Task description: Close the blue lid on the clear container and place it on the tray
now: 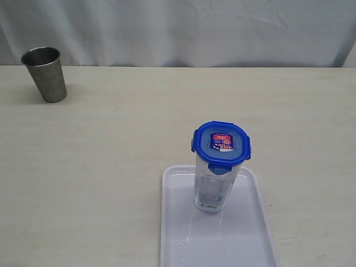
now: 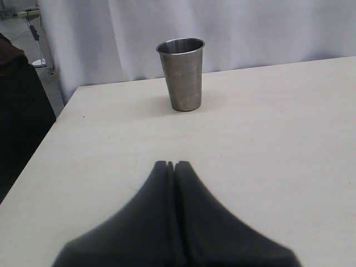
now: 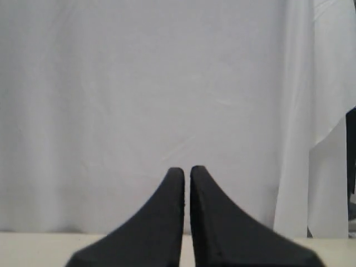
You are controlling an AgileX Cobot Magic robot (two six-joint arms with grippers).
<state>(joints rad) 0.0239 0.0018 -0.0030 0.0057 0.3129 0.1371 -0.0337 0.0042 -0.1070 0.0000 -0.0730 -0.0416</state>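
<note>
1. The tall clear plastic container (image 1: 214, 192), with the small blue flap-lock lid (image 1: 221, 143) on it, stands upright on the flat white rectangular tray (image 1: 178, 233).
2. My left gripper (image 2: 172, 164) and right gripper (image 3: 187, 169) are pressed together, empty.
3. Both steps look done; next I'd only check the lid is latched.

Nothing fully legible in any view. The blue lid (image 1: 221, 143) has a red-and-blue sticker (image 1: 221, 142) on its top face, with white print in a few short lines and what looks like a brand block, all too small to read. The clear container (image 1: 214, 186) has a white barcode label (image 1: 209, 206) near its base. The bars are visible but the digits can't be resolved.
</note>
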